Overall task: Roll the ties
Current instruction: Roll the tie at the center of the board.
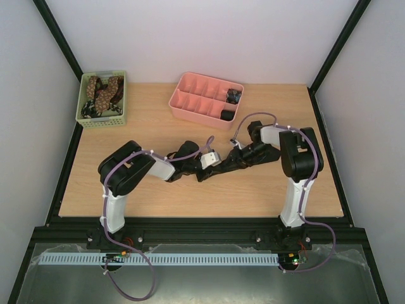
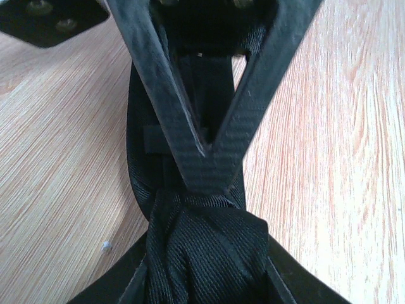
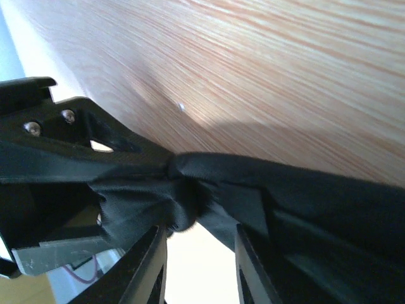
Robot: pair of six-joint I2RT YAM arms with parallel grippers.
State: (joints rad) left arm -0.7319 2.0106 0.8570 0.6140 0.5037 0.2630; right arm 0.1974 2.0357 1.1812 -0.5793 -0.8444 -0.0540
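1. Black tie [image 2: 205, 253] is low over the counter [image 2: 329, 126], near side of the pink tray [image 1: 190, 104].
2. Right end effector [image 2: 209, 174] is pinched on its flat strap, and the left end effector [image 3: 190, 218] clamps the bunched wad.
3. Looks light, floppy and slippery, so I'd grip the tie's sides.

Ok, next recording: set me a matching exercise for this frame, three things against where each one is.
Things:
1. black tie
2. brown spotted ties
3. rolled dark coils

Places:
A. in the pink tray
B. gripped by the left gripper and right gripper over mid-table
C. in the green basket

Pairs: 1-B, 2-C, 3-A.
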